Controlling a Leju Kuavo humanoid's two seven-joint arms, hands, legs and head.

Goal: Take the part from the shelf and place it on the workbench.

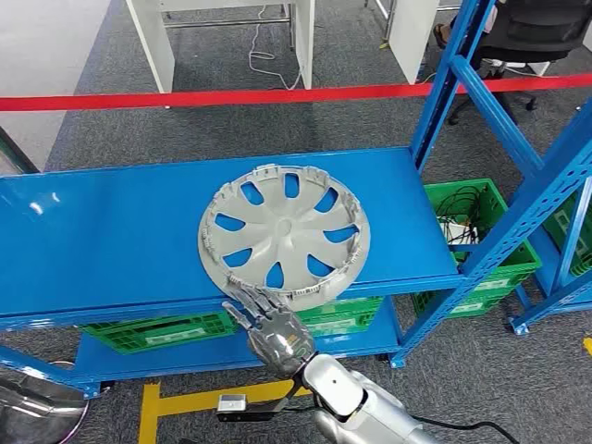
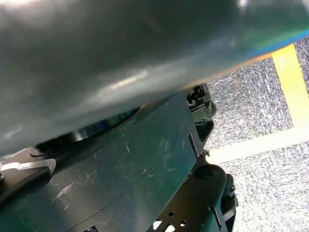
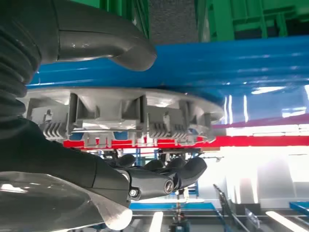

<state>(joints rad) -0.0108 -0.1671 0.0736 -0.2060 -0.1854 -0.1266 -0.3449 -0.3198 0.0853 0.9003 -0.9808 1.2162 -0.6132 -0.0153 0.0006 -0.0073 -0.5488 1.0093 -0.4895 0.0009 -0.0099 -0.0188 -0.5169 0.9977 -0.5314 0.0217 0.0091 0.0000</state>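
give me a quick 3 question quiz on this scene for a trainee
1. True or false: the hubcap lies flat on the blue shelf.
2. Which hand reaches toward the hubcap's near rim? A left, B right.
3. Fill in: the crates under and beside the shelf are coloured ____.

Key: 1 true; 2 B; 3 green.
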